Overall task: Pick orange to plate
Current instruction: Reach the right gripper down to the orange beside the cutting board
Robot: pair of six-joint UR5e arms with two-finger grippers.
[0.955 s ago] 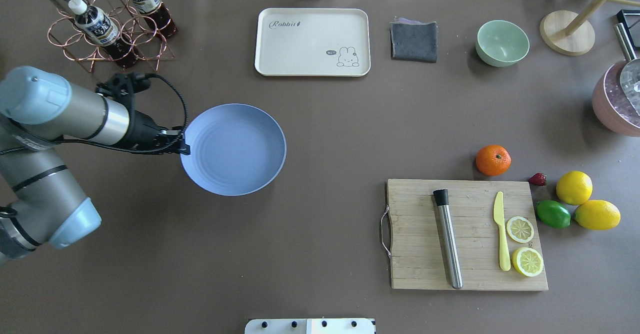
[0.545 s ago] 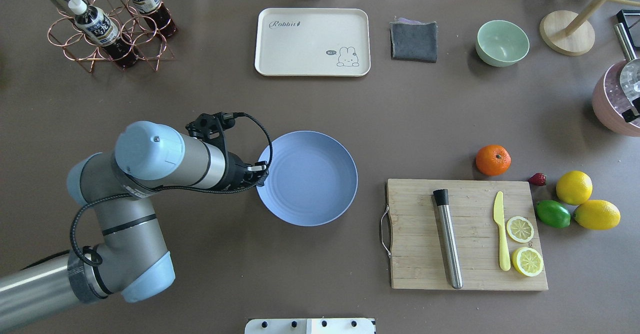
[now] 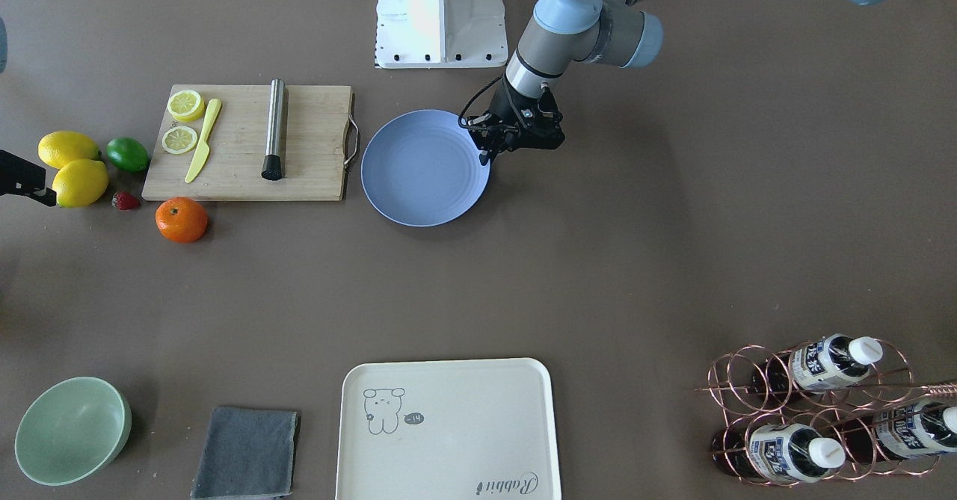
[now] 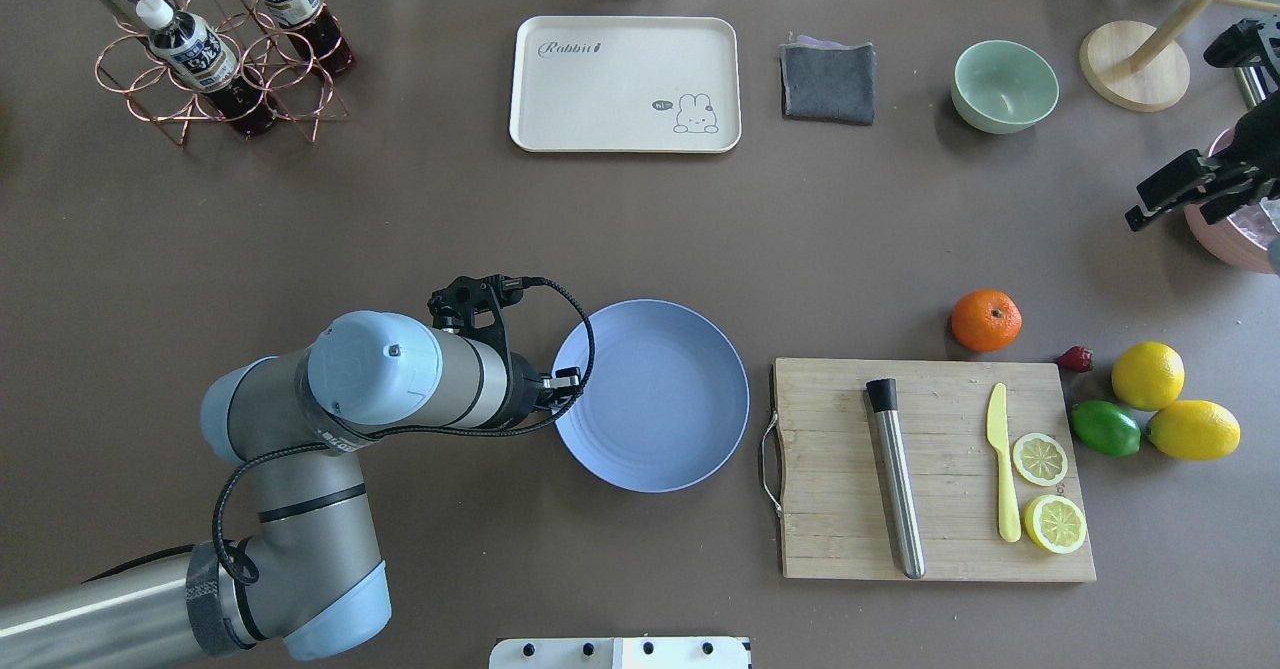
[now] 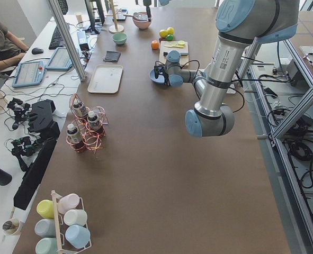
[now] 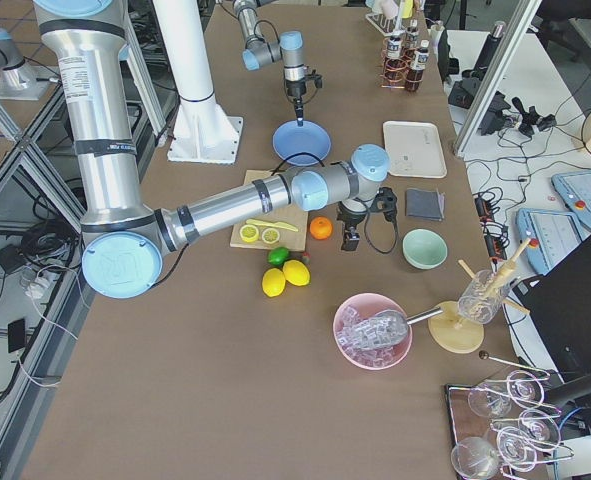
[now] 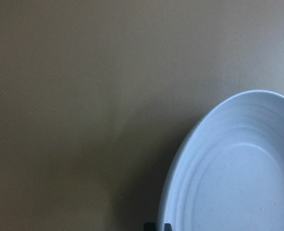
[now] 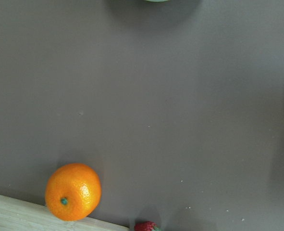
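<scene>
Brown tabletop (image 4: 640, 239), overhead view, L to R. We log left gripper (image 4: 566, 390) pinched on left rim of plate (image 4: 660, 399), approx mid-table. Cutting board (image 4: 830, 469) next; orange (image 4: 986, 321) just beside its far edge, well apart from plate. Right gripper (image 4: 1165, 194) hangs farther right & farther from robot; it's open. Orange thus lies robot-ward & centre-ward of it. R arm is nearer, so the pick is its job, we judge.
</scene>
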